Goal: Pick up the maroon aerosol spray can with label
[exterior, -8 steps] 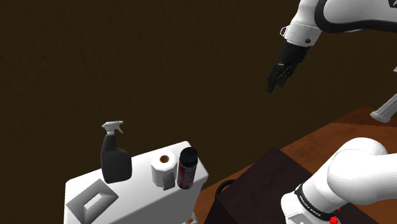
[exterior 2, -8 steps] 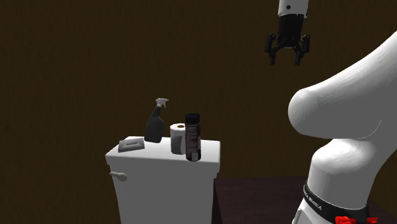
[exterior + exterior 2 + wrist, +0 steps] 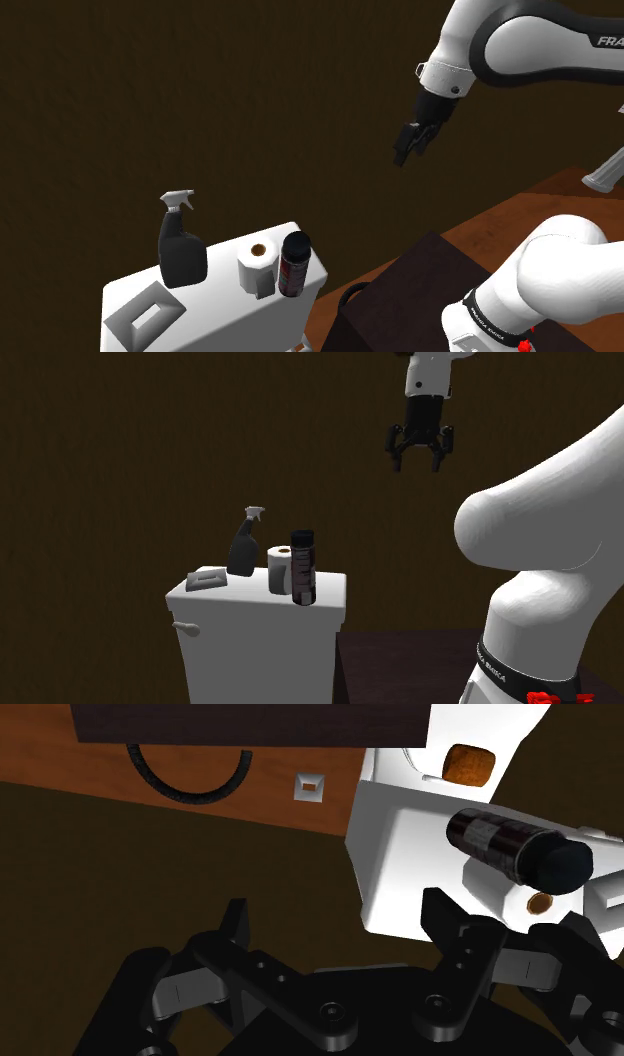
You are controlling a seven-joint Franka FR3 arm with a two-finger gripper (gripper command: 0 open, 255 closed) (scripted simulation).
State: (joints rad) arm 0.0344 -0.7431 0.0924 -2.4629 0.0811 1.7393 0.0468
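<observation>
Task barely begun: no reach-in, no contact, no lift. Jaws hang high in open air, spread wide, nothing btw them; this is plain in the 2nd ext. view. Can (image 3: 294, 265) stands upright on the white tank (image 3: 215, 292), dark maroon body w/ black cap. It's at the tank's 3 o'clock end in the shoulder view, close to that edge. From the jaws it sits at approx 7 o'clock, well apart and far below.

Left to do, as I judge: bring jaws down to the can, close on its body, lift.

Room: roll (image 3: 258, 265) is just beside the can at its 9 o'clock, touching or nearly, can't tell which. Bottle (image 3: 181, 245) is further out at 9–10 o'clock, apart from the roll. So that side is tight for a finger. The can's 3 o'clock side is free air past the tank edge, and above is free too. Best entry is prob. from above or from 3 o'clock. Risk: a nudge toward 3 o'clock tips the can off the edge. Stand (image 3: 400, 290) lies at its 4 o'clock, lower down.
</observation>
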